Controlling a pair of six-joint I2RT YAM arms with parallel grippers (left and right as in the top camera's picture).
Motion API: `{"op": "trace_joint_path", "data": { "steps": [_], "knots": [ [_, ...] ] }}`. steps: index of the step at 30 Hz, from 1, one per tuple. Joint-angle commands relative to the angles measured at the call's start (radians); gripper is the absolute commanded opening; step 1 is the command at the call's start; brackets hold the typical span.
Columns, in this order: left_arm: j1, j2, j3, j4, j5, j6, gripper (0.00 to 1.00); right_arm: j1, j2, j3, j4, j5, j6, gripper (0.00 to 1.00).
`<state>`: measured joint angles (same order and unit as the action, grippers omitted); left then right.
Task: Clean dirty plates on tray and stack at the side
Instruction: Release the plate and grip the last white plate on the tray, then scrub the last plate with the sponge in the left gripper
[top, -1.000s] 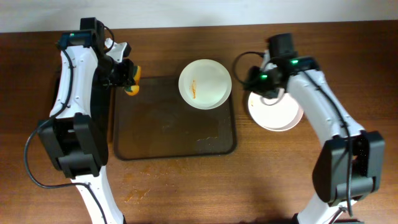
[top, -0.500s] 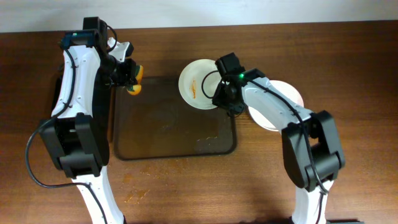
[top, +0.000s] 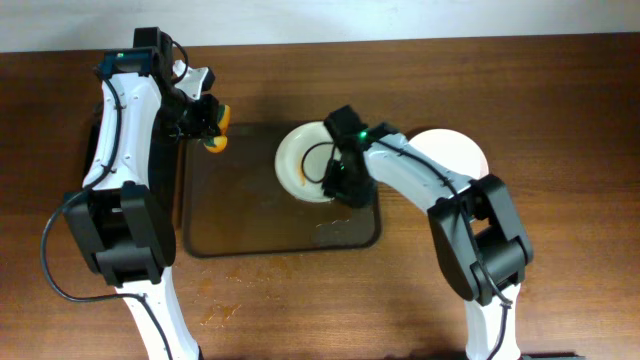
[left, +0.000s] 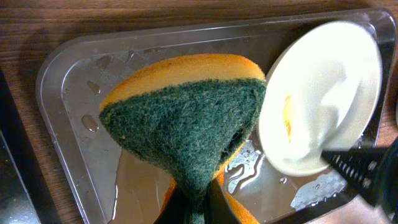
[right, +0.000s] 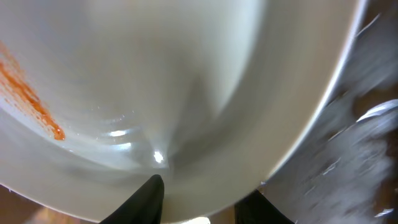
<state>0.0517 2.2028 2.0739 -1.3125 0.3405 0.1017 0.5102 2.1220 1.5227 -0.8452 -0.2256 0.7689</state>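
A white dirty plate (top: 300, 160) with an orange smear (right: 28, 93) stands tilted in the dark tray (top: 250, 230). My right gripper (top: 336, 184) is part open at its rim, one finger inside the plate (right: 155, 74) and one under it (right: 199, 202). My left gripper (top: 203, 118) is shut on a yellow-and-green sponge (top: 214, 132) above the tray's far left corner. In the left wrist view the sponge (left: 186, 118) hangs from the fingers (left: 199, 208) over the wet tray (left: 68, 93), left of the plate (left: 323, 93). A clean white plate (top: 458, 152) lies on the table right of the tray.
Water pools on the tray floor (left: 249, 168). Orange crumbs or stains mark the wooden table (top: 215, 312) in front of the tray. The right arm (top: 420, 180) reaches across the clean plate.
My right gripper has moved left from the clean plate to the dirty plate and is still part open at its rim. The plate has shifted left and tilted. The left arm has not moved.
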Motion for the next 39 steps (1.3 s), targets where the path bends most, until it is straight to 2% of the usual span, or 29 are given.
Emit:
{"op": "trace_joint_path", "data": {
  "steps": [1,9,12,17,22,26,36,39],
  "knots": [
    [0.001,-0.005,0.001,0.003,0.004,0.016,0.00,0.059,0.005,0.041,-0.057,-0.033,-0.047,0.39],
    [0.000,-0.005,0.001,0.003,0.004,0.016,0.01,0.076,0.005,0.141,-0.151,0.030,-0.119,0.48],
    [0.000,-0.005,0.001,0.006,0.004,0.016,0.00,0.034,0.005,0.206,-0.204,0.127,-0.185,0.58],
    [0.000,-0.005,0.001,0.021,0.004,0.016,0.00,-0.059,0.016,0.220,-0.119,0.156,-0.374,0.65],
    [0.000,-0.005,0.001,0.014,0.004,0.016,0.00,-0.099,0.064,0.219,-0.046,0.149,-0.482,0.67],
    [0.000,-0.005,0.001,0.018,0.005,0.015,0.01,-0.098,0.097,0.219,-0.002,0.025,-0.534,0.66],
    [0.000,-0.005,0.001,0.025,0.005,-0.011,0.01,-0.084,0.156,0.214,0.013,-0.037,-0.497,0.41],
    [-0.003,-0.005,0.001,0.026,0.005,-0.029,0.00,-0.083,0.159,0.214,0.008,-0.069,-0.430,0.26]
  ]
}}
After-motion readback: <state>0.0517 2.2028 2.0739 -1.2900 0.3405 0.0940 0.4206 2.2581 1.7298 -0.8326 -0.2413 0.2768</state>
